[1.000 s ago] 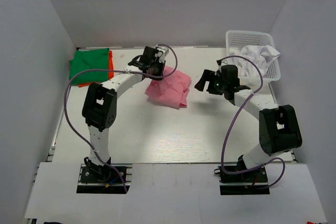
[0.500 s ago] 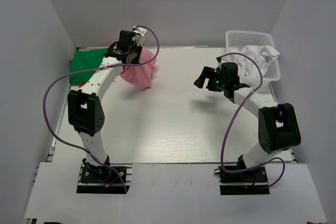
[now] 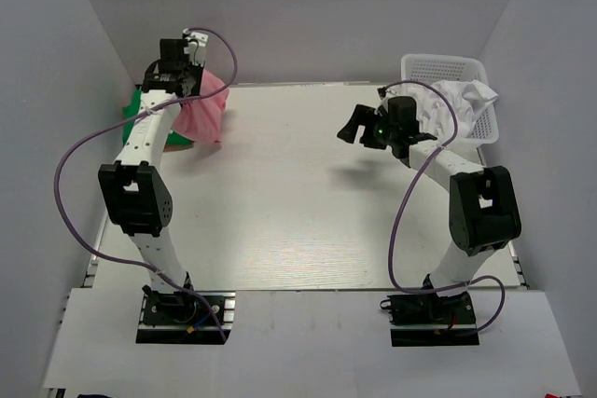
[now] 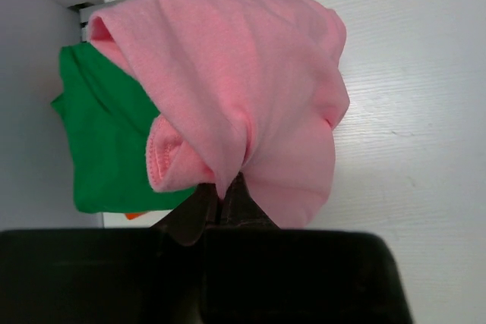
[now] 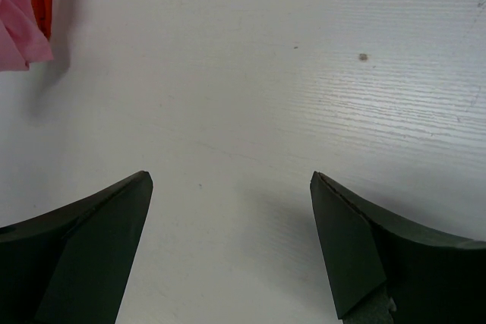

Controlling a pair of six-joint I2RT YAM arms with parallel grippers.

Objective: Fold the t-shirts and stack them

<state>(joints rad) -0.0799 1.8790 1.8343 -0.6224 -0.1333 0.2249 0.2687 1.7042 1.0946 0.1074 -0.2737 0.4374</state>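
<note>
left jaws clamp the pink t-shirt [image 4: 250, 89], hanging over the green t-shirt [image 4: 106, 142].

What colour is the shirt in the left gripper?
Salmon pink. The t-shirt shows best in the left wrist view.

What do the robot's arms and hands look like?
The left arm and right arm are white tubes with chunky black joints. A thin purple cable loops along each one. The left hand and right hand are black, and a tiny green light glows on the right one.
</note>
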